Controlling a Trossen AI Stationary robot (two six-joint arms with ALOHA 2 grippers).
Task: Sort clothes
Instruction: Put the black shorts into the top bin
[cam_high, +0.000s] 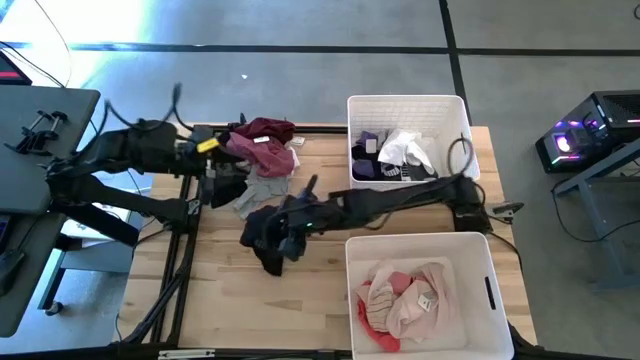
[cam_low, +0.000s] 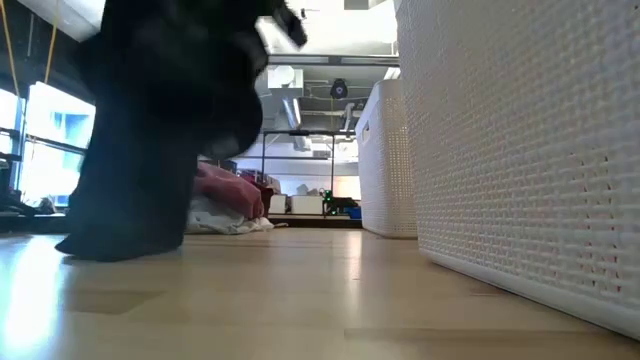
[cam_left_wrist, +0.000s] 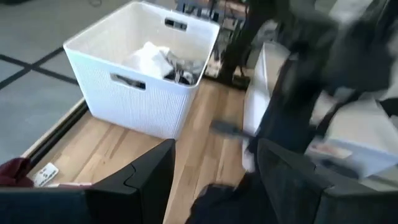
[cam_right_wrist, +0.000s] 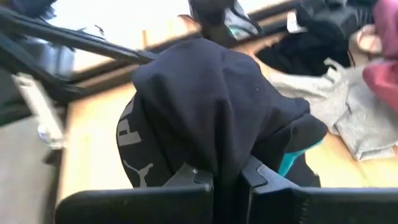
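r hand (cam_right_wrist: 227, 177) grips black garment (cam_right_wrist: 211, 106)

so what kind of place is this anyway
Probably a robotics lab or workshop rather than a home. A pale wooden worktable carries two dark robot arms, a lit computer tower stands beside it, and the low view shows exposed ceiling ducts above shelving.

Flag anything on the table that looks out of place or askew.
Nothing stands out. The right pincer is shut on a black garment mid-table; unsorted clothes lie heaped near the left pincer, and both white bins sit upright.
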